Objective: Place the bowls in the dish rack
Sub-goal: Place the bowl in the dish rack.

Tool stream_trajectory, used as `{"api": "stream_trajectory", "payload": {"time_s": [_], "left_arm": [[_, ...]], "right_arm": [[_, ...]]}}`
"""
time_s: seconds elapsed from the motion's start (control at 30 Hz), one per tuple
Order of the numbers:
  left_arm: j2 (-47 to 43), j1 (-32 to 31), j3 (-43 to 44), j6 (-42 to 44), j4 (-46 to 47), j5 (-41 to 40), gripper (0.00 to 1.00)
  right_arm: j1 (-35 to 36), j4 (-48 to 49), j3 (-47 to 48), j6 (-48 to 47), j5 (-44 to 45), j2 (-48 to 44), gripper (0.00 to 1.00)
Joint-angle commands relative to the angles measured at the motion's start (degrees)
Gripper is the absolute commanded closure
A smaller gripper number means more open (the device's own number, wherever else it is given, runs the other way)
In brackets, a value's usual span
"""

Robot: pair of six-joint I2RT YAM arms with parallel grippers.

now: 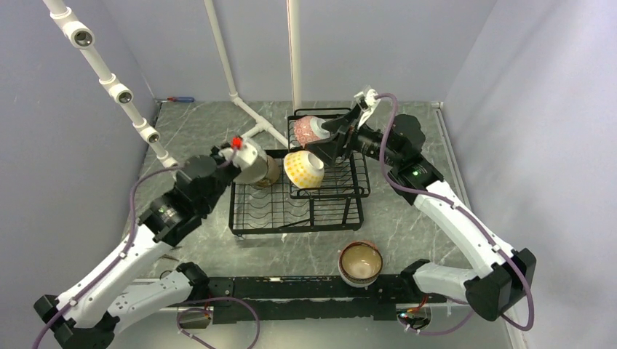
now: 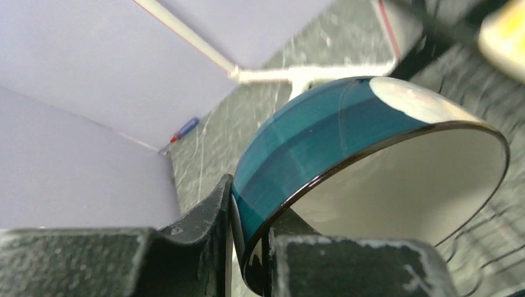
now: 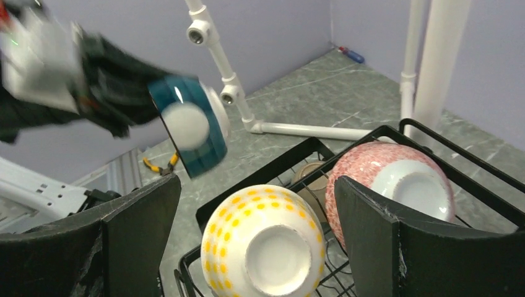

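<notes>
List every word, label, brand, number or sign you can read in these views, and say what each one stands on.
None: no text can be read in any view.
The pink bowl, the yellow-dotted bowl and the teal bowl show only patterns, no lettering.
The dish rack and the white pipes show no print.

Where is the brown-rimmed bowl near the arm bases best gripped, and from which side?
Grip the brown-rimmed bowl by its rim, coming from above. It sits upright with its mouth open upward, so one finger can likely go inside the wall and one outside.
</notes>
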Motion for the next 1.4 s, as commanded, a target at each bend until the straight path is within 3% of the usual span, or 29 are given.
{"api": "stream_trajectory", "payload": {"time_s": [0.0, 0.2, 0.47, 0.67, 0.8, 1.0, 1.1, 1.2, 1.3, 1.37], "left_arm": [[3.5, -0.2, 14.9, -17.8, -2.2, 2.0, 0.97], [7.4, -0.2, 23.5, -23.1, -4.0, 7.7, 0.97], [8.6, -0.2, 23.6, -24.0, -1.4, 11.9, 0.97], [8.1, -0.2, 23.0, -25.6, 0.0, 14.4, 0.97], [8.2, -0.2, 22.8, -25.7, -0.2, 15.9, 0.97], [8.3, -0.2, 22.1, -27.0, 0.2, 17.0, 0.97], [8.0, -0.2, 21.1, -28.3, 1.8, 18.2, 0.92], [8.3, -0.2, 21.1, -29.6, 2.6, 19.8, 0.86], [8.8, -0.2, 21.5, -31.8, 2.3, 20.6, 0.72], [8.8, -0.2, 21.2, -33.7, 2.3, 21.7, 0.52]], "right_arm": [[1.5, -1.1, 5.2, 0.2, -5.7, 2.8, 0.01], [5.5, -2.4, 9.2, 0.4, -5.9, 6.8, 0.01], [8.8, 2.4, 12.2, 3.4, -6.5, 11.6, 0.01], [9.7, 0.3, 15.9, 4.9, -4.6, 16.3, 0.12], [9.7, 0.6, 16.7, 5.2, -4.1, 16.9, 0.28], [9.7, 1.2, 16.0, 4.9, -2.2, 16.0, 0.75], [9.6, 0.2, 15.8, 4.0, 0.5, 15.7, 1.00], [9.6, -1.2, 15.7, 3.1, 3.6, 15.3, 1.00], [9.5, -2.5, 15.3, 2.1, 7.1, 14.4, 1.00], [9.3, -3.0, 14.8, 1.7, 9.5, 13.7, 1.00]]}}
